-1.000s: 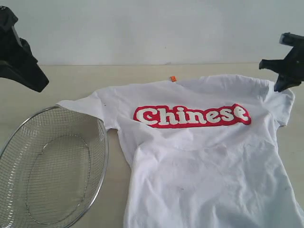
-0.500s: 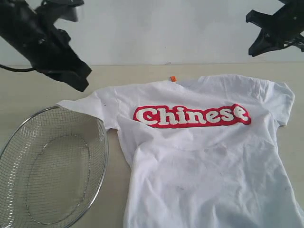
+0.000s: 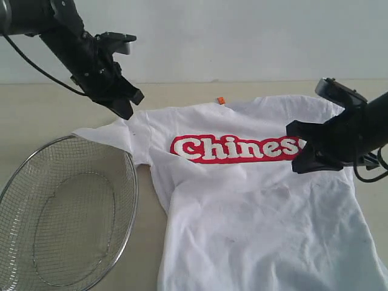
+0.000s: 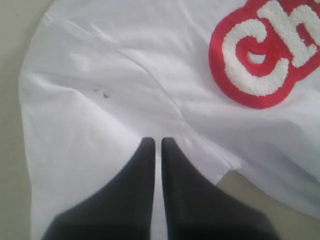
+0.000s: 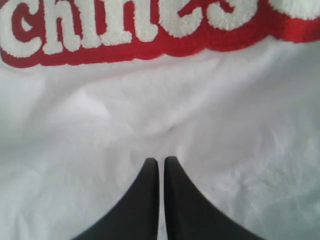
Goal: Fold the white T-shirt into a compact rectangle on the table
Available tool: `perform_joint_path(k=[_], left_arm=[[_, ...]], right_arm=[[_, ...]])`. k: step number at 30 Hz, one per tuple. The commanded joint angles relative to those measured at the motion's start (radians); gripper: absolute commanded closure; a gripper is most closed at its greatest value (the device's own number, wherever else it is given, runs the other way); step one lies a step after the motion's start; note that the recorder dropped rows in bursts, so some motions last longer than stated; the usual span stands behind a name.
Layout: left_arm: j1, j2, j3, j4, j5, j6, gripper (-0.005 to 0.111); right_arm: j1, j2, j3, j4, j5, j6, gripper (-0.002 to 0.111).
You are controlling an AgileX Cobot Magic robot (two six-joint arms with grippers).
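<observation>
Lying front-up on the table (image 3: 36, 115), one white T-shirt (image 3: 254, 206) is showing its red banner (image 3: 236, 149) while two pinched-together grippers are hanging over it.

White letters on the banner are reading "Chines", with the last letter hiding behind the right gripper (image 5: 161, 161). One small orange neck tag (image 3: 221, 100) is sitting at the collar on the far side, too small to read. The shirt is spreading from the middle of the table to the right, its hem running out of sight at the near edge, and its left sleeve is reaching the far rim of the one wire-mesh basket (image 3: 134, 188) at near left. The left gripper (image 4: 154, 142) is hovering over that sleeve, jaws together and holding nothing, beside two tiny pinkish spots (image 4: 101, 92). The right gripper is pointing at the cloth just below the banner, jaws likewise pressed together and empty.
</observation>
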Motion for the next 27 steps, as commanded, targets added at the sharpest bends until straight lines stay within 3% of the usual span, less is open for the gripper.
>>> perform_joint_path(k=[1, 14, 22, 25, 27], left_arm=[[0.004, 0.020, -0.009, -0.005, -0.004, 0.001, 0.102], [0.038, 0.117, -0.106, 0.059, 0.003, -0.033, 0.102], [0.061, 0.151, -0.175, 0.055, 0.115, -0.040, 0.102], [0.098, 0.095, -0.182, -0.008, 0.124, -0.068, 0.102], [0.154, 0.034, -0.182, -0.126, 0.156, -0.086, 0.102]], right_arm=[[0.000, -0.048, 0.016, 0.050, -0.035, -0.036, 0.108], [0.000, -0.054, 0.016, 0.108, -0.038, -0.101, 0.108], [0.000, -0.054, 0.016, 0.108, -0.014, -0.151, 0.108], [0.000, -0.054, 0.016, 0.124, 0.012, -0.176, 0.108], [0.010, -0.054, 0.016, 0.219, 0.069, -0.261, 0.108]])
